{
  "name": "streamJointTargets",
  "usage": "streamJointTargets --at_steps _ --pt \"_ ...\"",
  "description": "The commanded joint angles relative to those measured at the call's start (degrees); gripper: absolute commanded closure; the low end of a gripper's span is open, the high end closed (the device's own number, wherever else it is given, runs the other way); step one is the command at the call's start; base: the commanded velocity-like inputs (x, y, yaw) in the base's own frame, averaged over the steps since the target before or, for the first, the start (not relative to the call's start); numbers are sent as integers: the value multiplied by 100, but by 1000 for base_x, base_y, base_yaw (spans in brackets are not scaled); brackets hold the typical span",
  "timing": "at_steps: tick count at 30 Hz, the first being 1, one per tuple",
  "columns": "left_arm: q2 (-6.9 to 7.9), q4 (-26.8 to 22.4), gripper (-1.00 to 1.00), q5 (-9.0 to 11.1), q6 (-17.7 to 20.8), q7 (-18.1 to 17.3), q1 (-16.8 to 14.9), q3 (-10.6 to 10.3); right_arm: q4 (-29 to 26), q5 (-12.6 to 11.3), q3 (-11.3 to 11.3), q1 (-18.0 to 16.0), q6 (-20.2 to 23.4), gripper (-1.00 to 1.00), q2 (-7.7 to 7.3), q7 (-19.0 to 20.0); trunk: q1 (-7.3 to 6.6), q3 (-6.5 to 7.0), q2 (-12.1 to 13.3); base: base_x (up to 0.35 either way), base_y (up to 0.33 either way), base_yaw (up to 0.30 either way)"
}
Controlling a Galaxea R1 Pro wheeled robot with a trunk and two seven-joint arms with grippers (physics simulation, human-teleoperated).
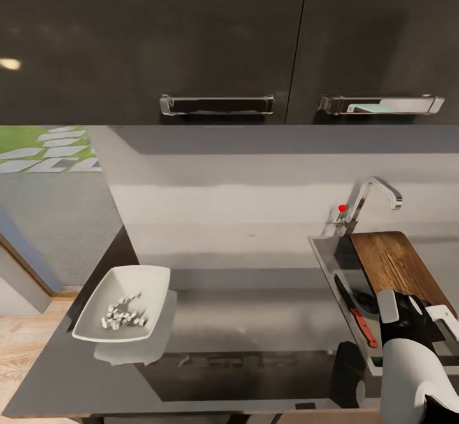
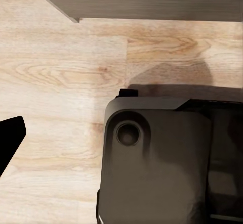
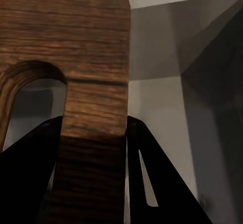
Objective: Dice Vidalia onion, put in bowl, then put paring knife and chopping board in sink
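The brown chopping board (image 1: 394,263) leans tilted over the grey sink (image 1: 324,248), its far end near the tap. My right gripper (image 1: 413,309) is shut on the board's near end. In the right wrist view the board (image 3: 93,57) sits between the two black fingers (image 3: 152,178), beside its slot handle hole. The paring knife (image 1: 357,314) lies in the basin with its red handle toward me. On the dark countertop (image 1: 255,322) at the left stands the white bowl (image 1: 146,277) with diced onion bits (image 1: 124,314). One black left fingertip (image 2: 10,139) hangs over the wooden floor.
A chrome tap with a red knob (image 1: 373,197) stands behind the sink. Dark upper cabinets with metal handles (image 1: 217,104) hang overhead. The countertop's left end borders wooden floor (image 1: 25,341). My dark base (image 2: 157,163) is below the left wrist.
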Motion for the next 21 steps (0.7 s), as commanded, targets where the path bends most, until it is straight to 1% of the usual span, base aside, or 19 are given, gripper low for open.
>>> streamJointTargets --at_steps 1,21 --pt "-4 25 -100 57 -41 6 -11 -51 -6 -37 3 -4 -18 100 -1 -14 2 -15 -10 0 0 0" --pt "-4 25 -100 57 -38 6 -11 -51 38 -37 5 -4 -18 100 1 -10 2 -136 -10 0 0 0"
